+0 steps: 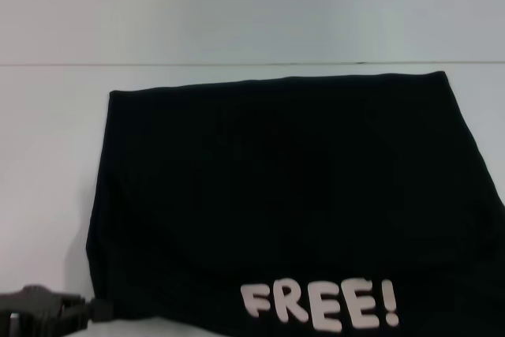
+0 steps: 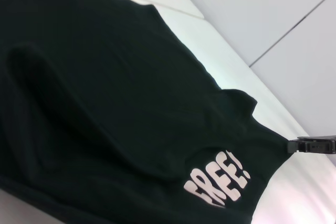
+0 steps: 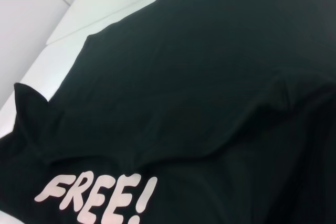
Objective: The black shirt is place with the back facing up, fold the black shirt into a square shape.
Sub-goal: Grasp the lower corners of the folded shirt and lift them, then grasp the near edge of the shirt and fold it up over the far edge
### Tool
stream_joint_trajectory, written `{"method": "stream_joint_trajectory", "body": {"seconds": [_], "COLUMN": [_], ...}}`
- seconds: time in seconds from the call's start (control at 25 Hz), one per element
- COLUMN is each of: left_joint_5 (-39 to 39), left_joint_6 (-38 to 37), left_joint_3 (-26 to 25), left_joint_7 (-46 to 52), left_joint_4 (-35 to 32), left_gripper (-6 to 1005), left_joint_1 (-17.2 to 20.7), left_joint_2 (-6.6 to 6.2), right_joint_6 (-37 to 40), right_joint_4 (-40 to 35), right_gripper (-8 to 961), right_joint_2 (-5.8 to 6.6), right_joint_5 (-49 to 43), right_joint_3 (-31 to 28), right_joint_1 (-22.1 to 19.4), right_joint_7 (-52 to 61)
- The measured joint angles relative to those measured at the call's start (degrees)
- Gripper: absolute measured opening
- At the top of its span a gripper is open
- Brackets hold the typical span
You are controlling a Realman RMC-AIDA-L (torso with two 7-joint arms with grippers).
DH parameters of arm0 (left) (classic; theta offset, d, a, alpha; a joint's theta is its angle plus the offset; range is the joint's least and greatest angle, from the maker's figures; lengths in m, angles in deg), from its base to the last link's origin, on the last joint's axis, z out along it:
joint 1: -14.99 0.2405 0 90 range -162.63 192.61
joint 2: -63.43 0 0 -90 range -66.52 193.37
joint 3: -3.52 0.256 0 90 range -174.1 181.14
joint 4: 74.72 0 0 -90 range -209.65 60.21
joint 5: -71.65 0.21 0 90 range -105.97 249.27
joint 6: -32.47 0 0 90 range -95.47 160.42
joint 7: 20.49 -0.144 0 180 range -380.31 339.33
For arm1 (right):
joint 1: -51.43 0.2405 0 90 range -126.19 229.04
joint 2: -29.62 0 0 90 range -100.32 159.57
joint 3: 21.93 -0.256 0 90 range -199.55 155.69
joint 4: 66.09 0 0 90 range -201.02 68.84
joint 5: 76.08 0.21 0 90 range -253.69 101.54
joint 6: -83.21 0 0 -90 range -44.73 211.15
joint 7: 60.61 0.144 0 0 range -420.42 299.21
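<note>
The black shirt (image 1: 276, 195) lies folded on the white table, and its white "FREE!" lettering (image 1: 319, 305) faces up at the near edge. My left gripper (image 1: 91, 309) is at the shirt's near left corner, narrowed to a tip on the cloth. It looks shut on that corner. My right gripper is out of the head view. It shows in the left wrist view (image 2: 294, 144) at the near right corner, where the cloth is drawn to a point at its tip. The shirt (image 3: 199, 87) fills the right wrist view, with soft ridges across it and a raised corner (image 3: 23, 95).
The white table (image 1: 47, 179) extends to the left of the shirt and behind it, with a seam line (image 1: 237, 63) beyond the shirt's far edge. The shirt's right side runs to the edge of the head view.
</note>
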Motion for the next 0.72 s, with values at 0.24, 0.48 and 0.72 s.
{"method": "stream_joint_trajectory", "body": {"seconds": [0.24, 0.48, 0.72], "left_joint_5": [2.4, 2.5, 1.9], "left_joint_6": [-2.6, -2.5, 0.4], "left_joint_3": [-1.9, -2.8, -3.5], "left_joint_7": [-1.0, -0.5, 2.2], "left_joint_4": [0.0, 0.0, 0.4], "left_gripper": [29, 31, 32], "left_joint_1": [1.7, 0.6, -4.6], "left_joint_2": [0.41, 0.04, -1.87], "right_joint_6": [2.2, 3.1, 1.1], "right_joint_4": [0.1, 0.1, 0.2], "right_gripper": [51, 60, 69], "right_joint_2": [0.28, 0.75, 1.91], "right_joint_5": [-0.1, 0.0, 0.1], "right_joint_3": [-0.9, -3.8, -6.6], "right_joint_1": [-3.2, -2.9, 2.8], "right_joint_7": [-1.2, -2.2, -1.4]}}
